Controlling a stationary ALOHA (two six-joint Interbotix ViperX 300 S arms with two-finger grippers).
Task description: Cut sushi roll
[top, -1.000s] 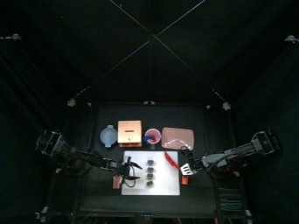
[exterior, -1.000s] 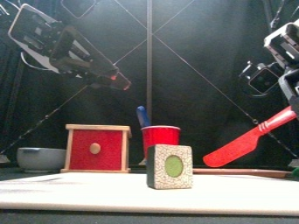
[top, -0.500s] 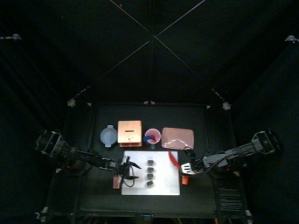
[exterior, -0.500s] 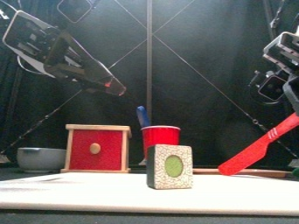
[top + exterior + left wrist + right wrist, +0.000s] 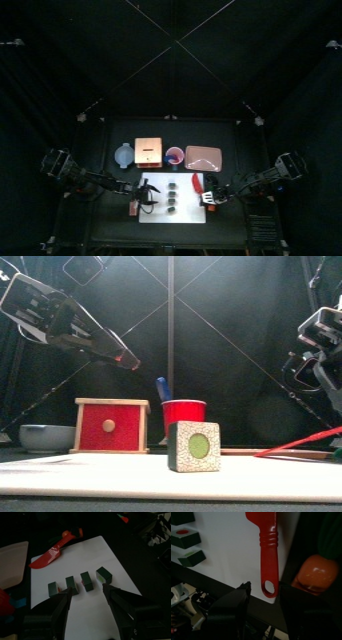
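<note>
Presently, on the white board (image 5: pixel 174 194): the sushi roll (image 5: pixel 80 583), cut into four short dark pieces with red or green centres, set in a row near the board's middle. Seen from the front, the nearest piece (image 5: pixel 195 447) stands upright, green face forward.

Red knife (image 5: pixel 267 548): tilted, handle raised, over the board's right part, blade towards the rear, handle towards the right gripper. Its handle end, with a hole, reaches the board's edge. Well apart from the roll pieces.

Left gripper (image 5: pixel 85 600): jaws spread wide, holding nothing, raised above the board just beside the row of pieces. In the front view it hangs high at the left (image 5: pixel 126 360).

Right gripper (image 5: pixel 271 597): jaws parted, empty, either side of the knife's handle end but not touching it; the arm sits at the table's right edge (image 5: pixel 218 197).

Behind the board, left to right: grey bowl (image 5: pixel 46 437), red wooden box (image 5: pixel 111 426), red cup (image 5: pixel 186 414) with a blue item standing in it, brown board (image 5: pixel 203 156).

Orange object (image 5: pixel 315 573): off the board, beside the knife handle; cannot tell what it is.
</note>
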